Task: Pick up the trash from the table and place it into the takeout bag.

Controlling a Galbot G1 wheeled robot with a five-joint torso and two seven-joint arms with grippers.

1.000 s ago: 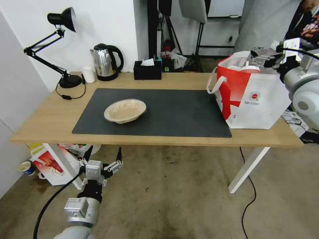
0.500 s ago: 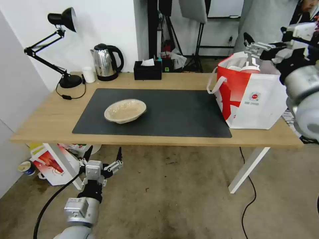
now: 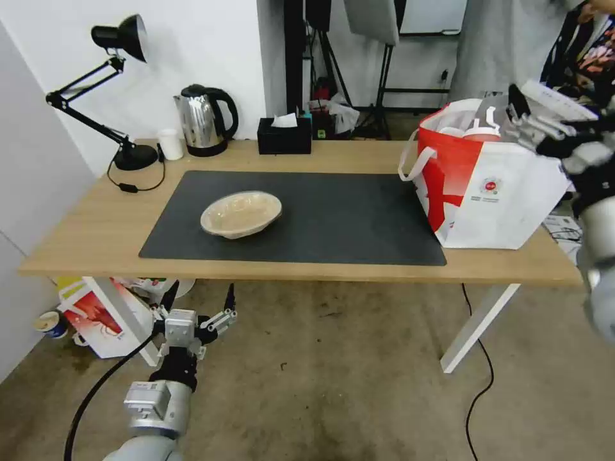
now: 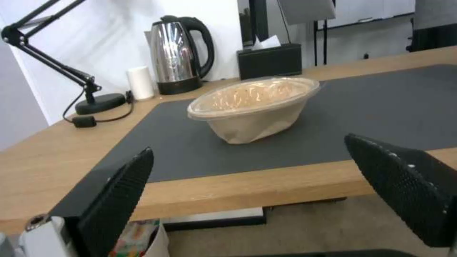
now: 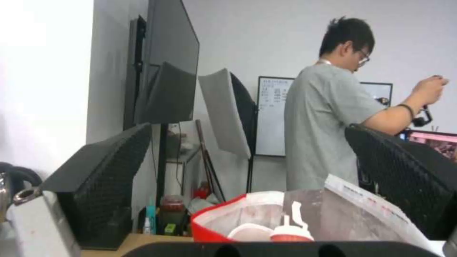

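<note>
Counting: one beige dish (image 3: 241,214) on table (image 3: 359,152); cup (image 3: 482,134), bowl (image 3: 452,131) in bag (image 3: 496,192).

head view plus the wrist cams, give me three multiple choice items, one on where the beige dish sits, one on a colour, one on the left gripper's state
1. Where is the shallow beige dish?
A. on the dark grey mat
B. inside the takeout bag
C. on the floor

2. What colour is the takeout bag's side panel?
A. blue
B. red
C. green

3. How is the left gripper?
A. shut on the dish
B. shut on the kettle
C. open, holding nothing

Answers:
1 A, the dish rests on the mat on the table.
2 B, the panel facing the mat is red.
3 C, the left wrist view shows its fingers spread with only air between, below the table edge.
</note>
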